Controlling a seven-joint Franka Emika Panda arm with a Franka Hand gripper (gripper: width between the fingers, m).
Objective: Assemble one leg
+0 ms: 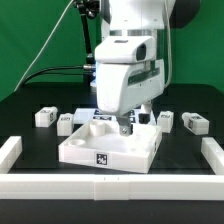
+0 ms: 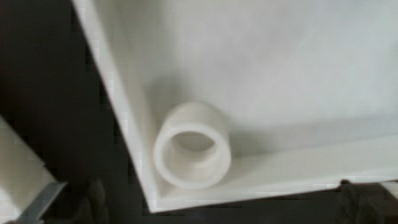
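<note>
The white border rail [image 1: 110,186] lay nearest, along the near edge of the counter, with like runs up both side edges. Just behind it sat one large white square panel [image 1: 70,150], a marker tag [image 1: 101,157] on its near wall. The fingers [image 1: 122,127] hung low over the panel's far part. In the wrist view only dark slivers of them showed, well apart with nothing between, so I judged them spread and empty. That view also showed a corner of the panel with one hollow white socket [image 2: 192,148] standing in it. I took the socket for part of the panel, though that could not be told for sure.

Four legs could be counted, all loose on the counter beyond the panel, toward the far edge. The first leg [image 1: 44,117] and second leg [image 1: 66,124] lay toward the corner on the exterior view's left. The third leg [image 1: 166,119] and fourth leg [image 1: 193,123] lay toward the one on its right.

No leg seemed joined to the panel yet. Picking one up, carrying it to a corner and seating it all appeared left to do.
</note>
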